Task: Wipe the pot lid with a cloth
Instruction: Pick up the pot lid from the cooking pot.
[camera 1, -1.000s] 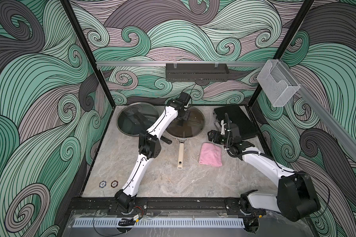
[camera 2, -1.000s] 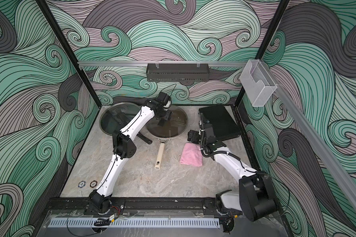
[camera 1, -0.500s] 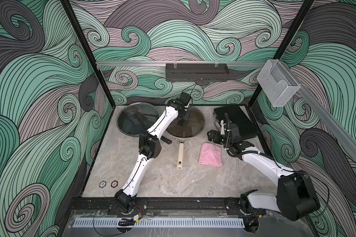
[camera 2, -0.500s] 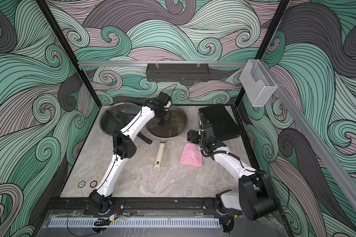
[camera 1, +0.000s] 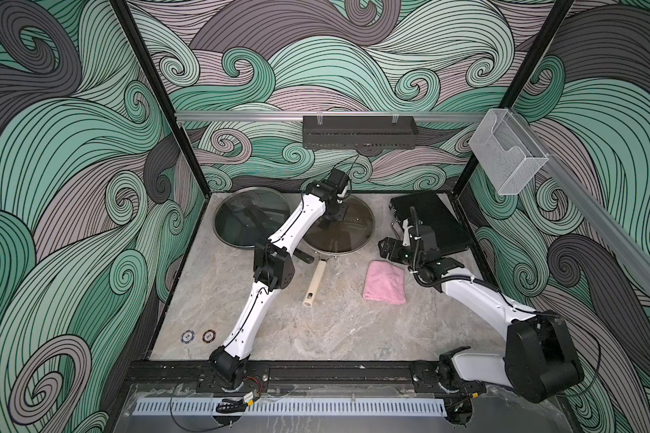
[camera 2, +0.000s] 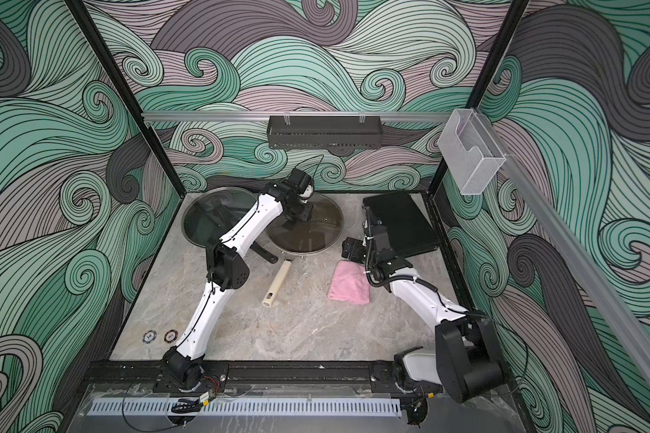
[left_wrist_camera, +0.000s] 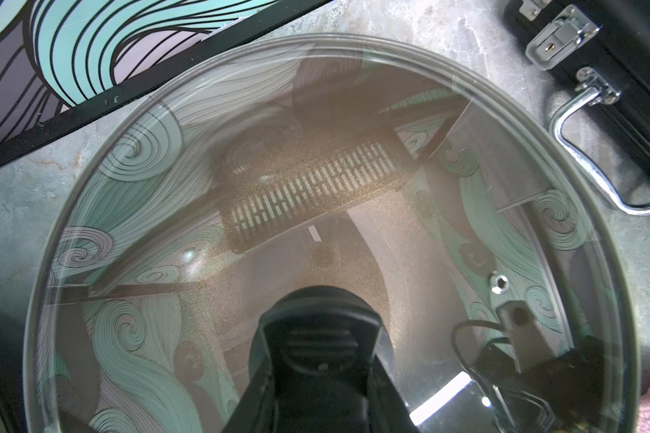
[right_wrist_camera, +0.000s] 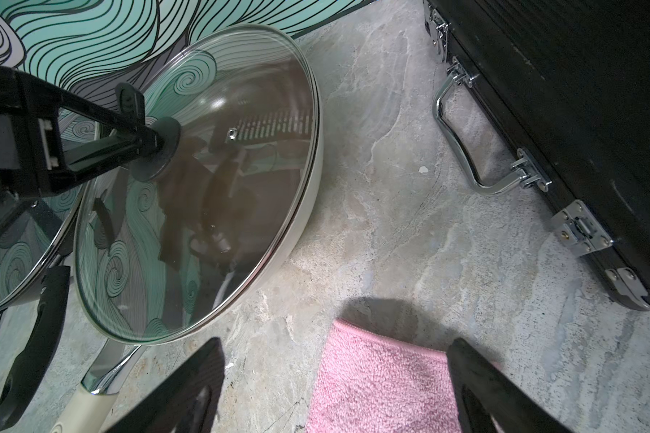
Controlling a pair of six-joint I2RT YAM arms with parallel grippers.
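The left hand (right_wrist_camera: 145, 137) is clamping the knob (right_wrist_camera: 166, 150) of the glass pot lid (right_wrist_camera: 222, 210), probably slick and fragile; the right hand (right_wrist_camera: 333, 350) is hovering wide open over the soft cloth (right_wrist_camera: 379, 382).

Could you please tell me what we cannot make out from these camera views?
- Lid knob: left wrist view, mostly covered by the left hand.
- Inside of the pan: left wrist view, reflections on the glass lid mask it.
- Cloth: right wrist view, cut off by the frame edge.
- Black case: both top views, the right arm covers its near side.
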